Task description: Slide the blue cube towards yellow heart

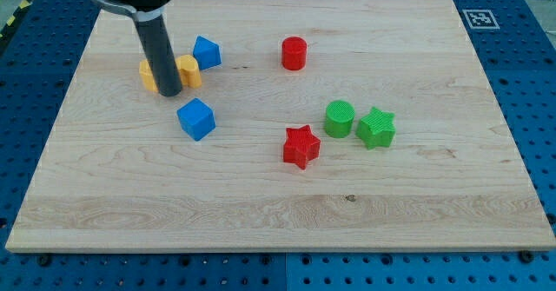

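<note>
The blue cube (196,119) sits on the wooden board, left of centre. The yellow heart (183,69) lies just above it toward the view's top left, partly hidden behind my dark rod. My tip (169,93) rests on the board right in front of the yellow heart, a short way up and left of the blue cube, not touching the cube. A second blue block (207,52), of unclear shape, sits just right of the yellow heart.
A red cylinder (294,53) stands near the view's top centre. A red star (301,146), a green cylinder (339,118) and a green star (376,128) cluster right of centre. The board's left edge (52,135) is near.
</note>
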